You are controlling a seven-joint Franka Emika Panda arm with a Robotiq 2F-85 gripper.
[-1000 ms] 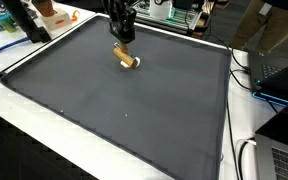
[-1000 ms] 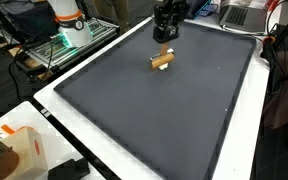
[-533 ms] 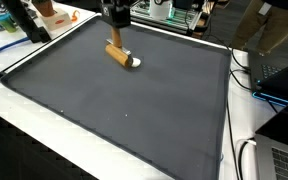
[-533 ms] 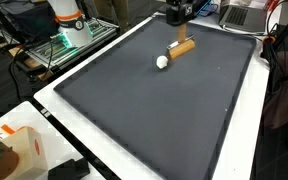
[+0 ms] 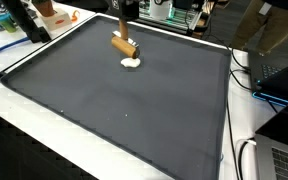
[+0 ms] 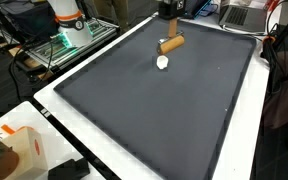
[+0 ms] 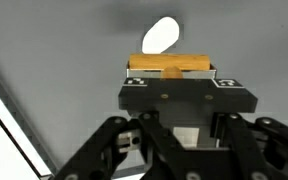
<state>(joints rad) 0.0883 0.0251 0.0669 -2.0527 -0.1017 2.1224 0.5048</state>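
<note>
The black two-fingered gripper (image 7: 174,76) is clamped on the handle of a small wooden roller, whose short tan cylinder (image 7: 189,64) lies crosswise beyond its fingers in the wrist view. In both exterior views the cylinder (image 5: 124,45) hangs slightly tilted under the gripper, near the far edge of the dark grey mat (image 5: 134,120). It seems to be clear of the mat, though the height is hard to judge. Below the cylinder, a small white oval object (image 7: 160,34) lies on the mat by itself; the two do not touch. The mat covers most of a white table (image 5: 14,100), with cables and lab equipment around its edges. The work looks to be in the rolling stage, with the roller gripped and off the surface. The next pass calls for a slow descent onto the white oval object, so the oval is pressed and rolled, with the fingers parting only later, once the wood rests on the mat.
</note>
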